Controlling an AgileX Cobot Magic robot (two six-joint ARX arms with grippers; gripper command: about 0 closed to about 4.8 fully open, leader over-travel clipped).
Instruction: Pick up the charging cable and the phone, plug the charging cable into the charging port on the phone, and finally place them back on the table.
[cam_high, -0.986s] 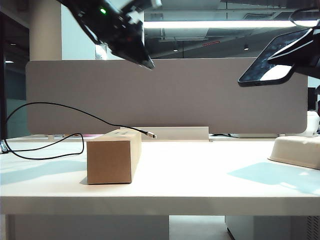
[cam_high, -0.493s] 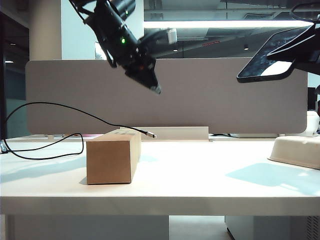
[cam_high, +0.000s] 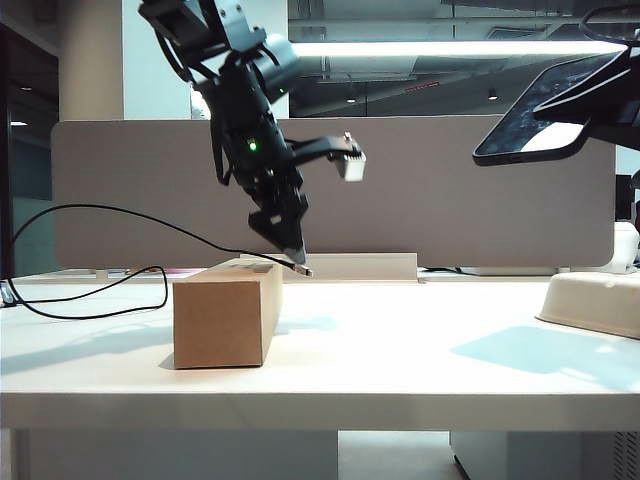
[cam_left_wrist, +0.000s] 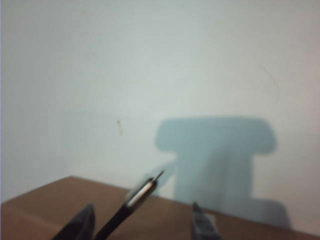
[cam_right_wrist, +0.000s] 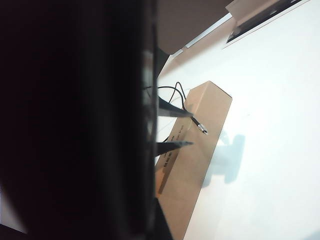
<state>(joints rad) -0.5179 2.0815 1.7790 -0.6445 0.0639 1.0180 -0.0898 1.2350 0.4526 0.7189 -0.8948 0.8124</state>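
The charging cable (cam_high: 100, 209) loops over the left of the table (cam_high: 400, 360), and its silver plug (cam_high: 303, 270) juts past the far top end of a cardboard box (cam_high: 225, 310). My left gripper (cam_high: 296, 252) hangs just over that plug. In the left wrist view the gripper (cam_left_wrist: 142, 227) is open and the plug (cam_left_wrist: 145, 192) lies between its fingertips (cam_left_wrist: 202, 227), untouched. High at the right, my right gripper (cam_high: 592, 105) is shut on the tilted black phone (cam_high: 530, 125). The phone (cam_right_wrist: 75, 125) darkens half the right wrist view. Its charging port is too small to make out.
A grey divider panel (cam_high: 420, 190) runs along the back of the table. A white rounded tray (cam_high: 595, 300) sits at the right edge. The box (cam_right_wrist: 195, 165) and plug (cam_right_wrist: 201, 128) also show in the right wrist view.
My left arm has dropped from the top of the view to the plug on the box, and its jaws have opened. The right gripper and phone have stayed put.
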